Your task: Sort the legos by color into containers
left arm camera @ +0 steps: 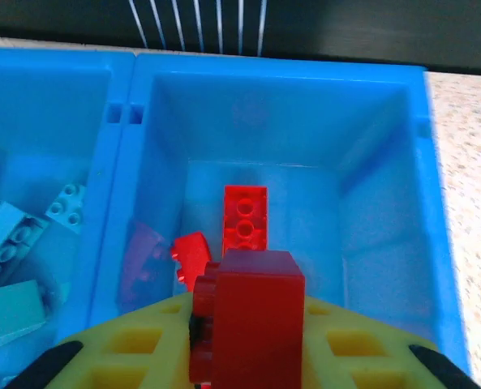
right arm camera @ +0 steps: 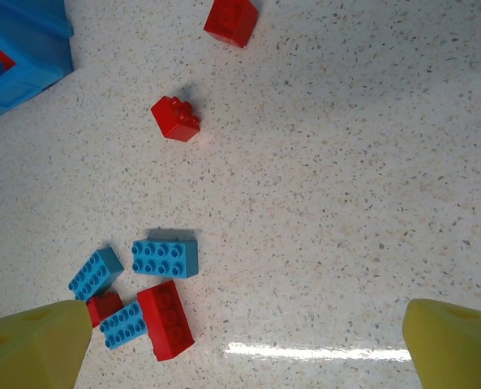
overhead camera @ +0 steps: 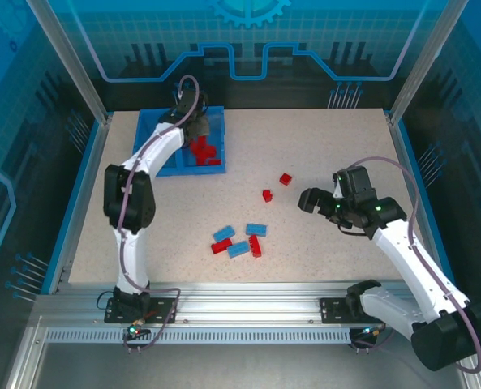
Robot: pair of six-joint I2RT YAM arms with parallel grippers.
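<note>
Left end effector (overhead camera: 193,128) clamps a red lego (left arm camera: 252,312) over the bin (left arm camera: 281,69); right end effector (right arm camera: 248,336) hangs wide apart above the desk (right arm camera: 345,162).

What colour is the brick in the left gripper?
Red; the brick shows best in the left wrist view.

Speckled tabletop (overhead camera: 329,146) — blue bin (overhead camera: 221,136) at far left; two loose red bricks (overhead camera: 285,179) mid-table; mixed red-and-blue brick cluster (overhead camera: 238,249) nearer.

**No legible writing**

No words, numbers or brand marks can be read anywhere. The one sign is a gear-shaped emblem (overhead camera: 249,8), outlined in light blue. It sits at the top middle of the translucent blue back panel (overhead camera: 143,40), cut off by the frame's edge.
</note>
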